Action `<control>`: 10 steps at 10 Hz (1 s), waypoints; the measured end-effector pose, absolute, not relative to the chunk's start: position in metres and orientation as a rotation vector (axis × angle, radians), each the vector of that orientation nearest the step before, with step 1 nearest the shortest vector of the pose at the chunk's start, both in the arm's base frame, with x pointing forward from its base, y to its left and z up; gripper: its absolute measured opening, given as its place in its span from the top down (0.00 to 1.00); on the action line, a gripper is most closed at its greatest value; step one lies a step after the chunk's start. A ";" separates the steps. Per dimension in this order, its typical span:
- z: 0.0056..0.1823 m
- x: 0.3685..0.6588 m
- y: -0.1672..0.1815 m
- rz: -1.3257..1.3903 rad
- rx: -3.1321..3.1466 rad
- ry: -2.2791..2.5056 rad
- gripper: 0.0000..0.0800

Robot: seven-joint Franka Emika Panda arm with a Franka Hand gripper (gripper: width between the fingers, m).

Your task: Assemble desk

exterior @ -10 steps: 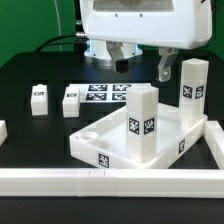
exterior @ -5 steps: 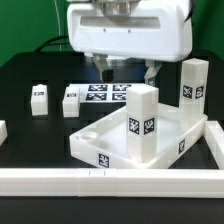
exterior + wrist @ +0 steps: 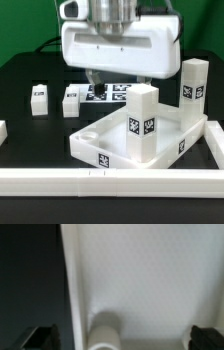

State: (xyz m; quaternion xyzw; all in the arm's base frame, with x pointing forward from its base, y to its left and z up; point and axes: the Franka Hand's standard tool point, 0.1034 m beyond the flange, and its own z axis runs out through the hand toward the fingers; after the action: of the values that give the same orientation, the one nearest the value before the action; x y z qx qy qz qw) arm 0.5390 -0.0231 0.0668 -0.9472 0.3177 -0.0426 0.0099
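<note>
Gripper (image 3: 126, 337) stands wide open; its body hides part of the marker board (image 3: 116, 93) behind the tabletop (image 3: 85, 147).

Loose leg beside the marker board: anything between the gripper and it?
Nothing visible. The open gripper hangs over the tabletop; the loose leg lies toward the exterior view's left, the front upright leg on the right.

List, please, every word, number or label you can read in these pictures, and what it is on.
No words, brands or numbers can be read.
White square plastic legs: black-and-white pattern tags, no lettering.
White rectangular tray-like plastic tabletop: the same kind of tag, no text.
Thin flat white marker board: pattern tags, no text.
Wrist view: nothing printed.
</note>
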 end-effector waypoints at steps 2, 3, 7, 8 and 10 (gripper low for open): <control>0.047 0.535 -0.027 -0.152 -2.980 0.986 0.19; 0.037 0.533 -0.028 -0.153 -2.991 0.983 0.19; 0.013 0.528 -0.039 -0.141 -3.028 0.968 0.19; 0.014 0.529 -0.043 -0.143 -3.034 0.959 0.19; 0.015 0.529 -0.051 -0.148 -3.043 0.947 0.53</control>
State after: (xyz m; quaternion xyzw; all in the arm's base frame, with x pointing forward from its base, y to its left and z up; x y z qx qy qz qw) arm 0.5289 -0.0512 0.0151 -0.9536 0.2966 -0.0464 -0.0245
